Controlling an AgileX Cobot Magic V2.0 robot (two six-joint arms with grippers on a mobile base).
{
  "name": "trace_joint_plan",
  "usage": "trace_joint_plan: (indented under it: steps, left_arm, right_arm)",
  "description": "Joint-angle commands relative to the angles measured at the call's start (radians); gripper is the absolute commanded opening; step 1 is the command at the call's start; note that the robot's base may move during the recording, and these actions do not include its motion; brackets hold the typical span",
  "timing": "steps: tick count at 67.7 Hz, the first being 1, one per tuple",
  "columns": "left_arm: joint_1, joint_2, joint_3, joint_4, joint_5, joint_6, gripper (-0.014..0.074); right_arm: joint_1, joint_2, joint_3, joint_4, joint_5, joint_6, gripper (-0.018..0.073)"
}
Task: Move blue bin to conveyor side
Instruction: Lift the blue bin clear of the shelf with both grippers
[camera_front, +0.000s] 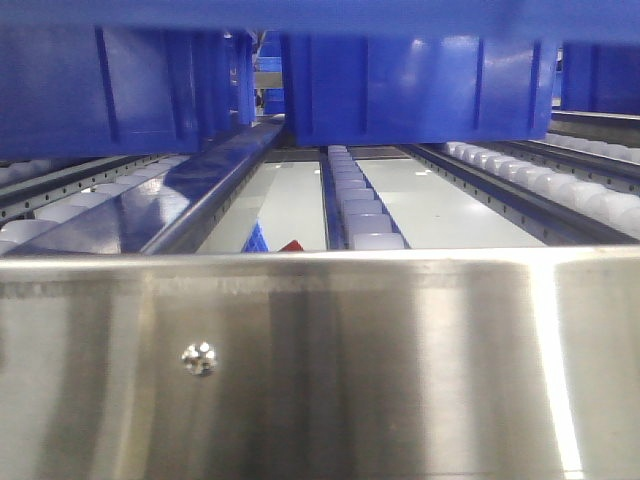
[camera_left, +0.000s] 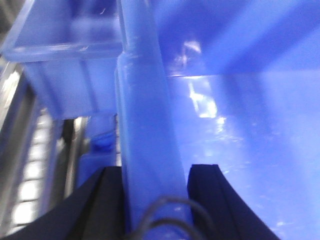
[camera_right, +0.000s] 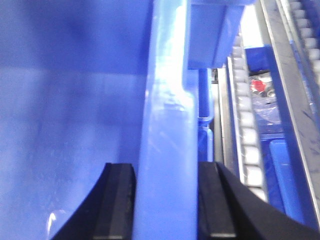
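Across the top of the front view stretches the blue bin (camera_front: 420, 90), with the ribbed walls of other bins farther back over the roller tracks (camera_front: 365, 215) beyond a steel panel (camera_front: 320, 400) with one screw (camera_front: 199, 358); whether it rests on the tracks cannot be told. Seen from the left wrist, the bin's thick wall runs from bottom centre toward the top. The left gripper (camera_left: 156, 172) straddles it, black jaws clenched on either face. Up the middle of the right wrist view a like wall rises, and the right gripper (camera_right: 164, 170) has its jaws clamped on it the same way, one inside the bin, one outside. At the right of that frame lie white rollers (camera_right: 247, 130) and a small red thing (camera_right: 257, 85).
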Motion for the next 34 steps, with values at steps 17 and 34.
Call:
trace_joint_plan:
  steps: [17,34]
  left_arm:
    - [-0.002,-0.178,0.187,0.006,-0.154,0.014,-0.002]
    - [-0.002,-0.239,0.229,0.006,-0.216,0.014,-0.002]
  right_arm:
    - [-0.003,-0.227,0.211,-0.088,-0.189,-0.033,-0.0088]
    - [-0.003,-0.296,0.235,-0.088,-0.319,-0.056,-0.0088]
